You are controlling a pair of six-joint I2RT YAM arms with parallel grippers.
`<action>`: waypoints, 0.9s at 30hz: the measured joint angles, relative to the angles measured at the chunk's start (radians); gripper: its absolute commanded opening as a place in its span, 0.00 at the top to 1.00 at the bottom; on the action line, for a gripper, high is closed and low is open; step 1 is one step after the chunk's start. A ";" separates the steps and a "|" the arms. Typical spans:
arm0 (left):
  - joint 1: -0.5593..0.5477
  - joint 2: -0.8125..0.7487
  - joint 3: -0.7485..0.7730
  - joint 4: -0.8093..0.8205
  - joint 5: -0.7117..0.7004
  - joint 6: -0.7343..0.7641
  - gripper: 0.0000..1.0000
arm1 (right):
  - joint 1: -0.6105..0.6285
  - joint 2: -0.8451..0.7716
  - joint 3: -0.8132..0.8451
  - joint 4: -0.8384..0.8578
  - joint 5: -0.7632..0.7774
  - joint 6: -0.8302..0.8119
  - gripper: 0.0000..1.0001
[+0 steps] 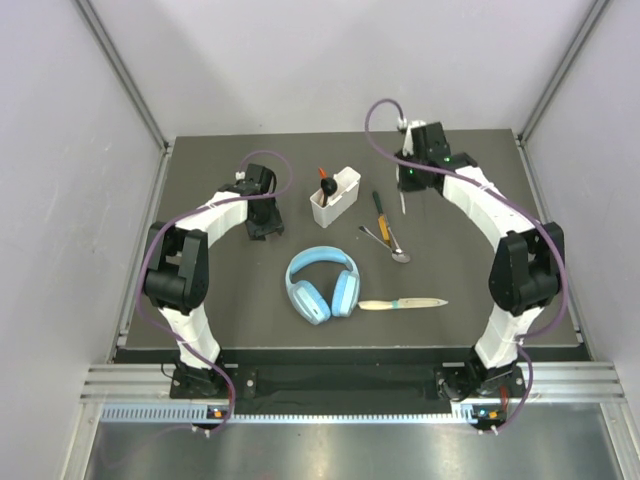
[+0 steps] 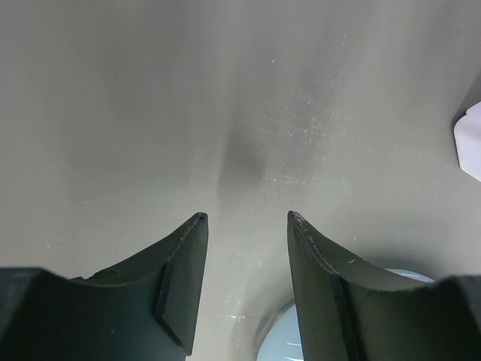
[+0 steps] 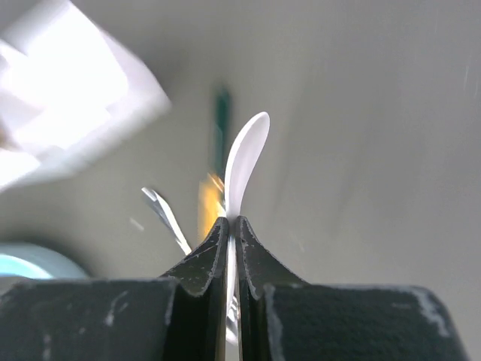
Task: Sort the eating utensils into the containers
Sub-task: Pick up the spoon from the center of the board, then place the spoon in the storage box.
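Note:
My right gripper (image 3: 232, 219) is shut on a white plastic spoon (image 3: 245, 158), held thin edge up above the mat. From above, that gripper (image 1: 404, 186) hangs right of the white caddy (image 1: 345, 187), with the spoon (image 1: 402, 202) pointing down from it. The caddy holds an orange-red spoon and a black scoop (image 1: 326, 184). A green-and-yellow-handled utensil (image 1: 381, 212), a metal spoon (image 1: 397, 250) and a wooden-handled knife (image 1: 402, 303) lie on the mat. My left gripper (image 2: 246, 218) is open and empty, low over the mat left of the caddy (image 1: 265, 222).
Light-blue headphones (image 1: 322, 283) lie in the middle of the mat, and part of the headband shows under my left fingers. A caddy corner (image 2: 470, 147) shows at the right edge. Grey walls enclose the mat on three sides.

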 measured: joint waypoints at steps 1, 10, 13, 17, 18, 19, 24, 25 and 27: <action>0.000 0.000 0.000 0.000 0.000 0.000 0.48 | 0.003 0.001 0.034 0.010 -0.018 0.006 1.00; 0.000 0.000 0.000 -0.002 -0.001 0.000 0.48 | 0.093 0.172 0.375 0.153 -0.158 0.064 1.00; 0.000 0.000 0.000 -0.003 -0.002 0.000 0.48 | 0.126 0.267 0.445 0.182 -0.189 0.089 1.00; 0.000 0.000 0.000 -0.006 -0.009 0.001 0.48 | 0.155 0.356 0.488 0.192 -0.200 0.115 1.00; 0.000 0.000 0.000 -0.006 -0.010 0.001 0.48 | 0.159 0.366 0.488 0.188 -0.200 0.120 1.00; 0.000 0.000 0.000 -0.007 -0.012 0.001 0.48 | 0.163 0.374 0.486 0.187 -0.200 0.122 1.00; 0.000 0.000 0.000 -0.009 -0.016 0.001 0.48 | 0.165 0.373 0.454 0.234 -0.200 0.131 1.00; 0.000 0.000 0.000 -0.009 -0.016 0.001 0.48 | 0.165 0.370 0.434 0.250 -0.200 0.132 1.00; 0.000 0.000 0.000 -0.009 -0.017 0.001 0.48 | 0.167 0.370 0.399 0.272 -0.200 0.133 1.00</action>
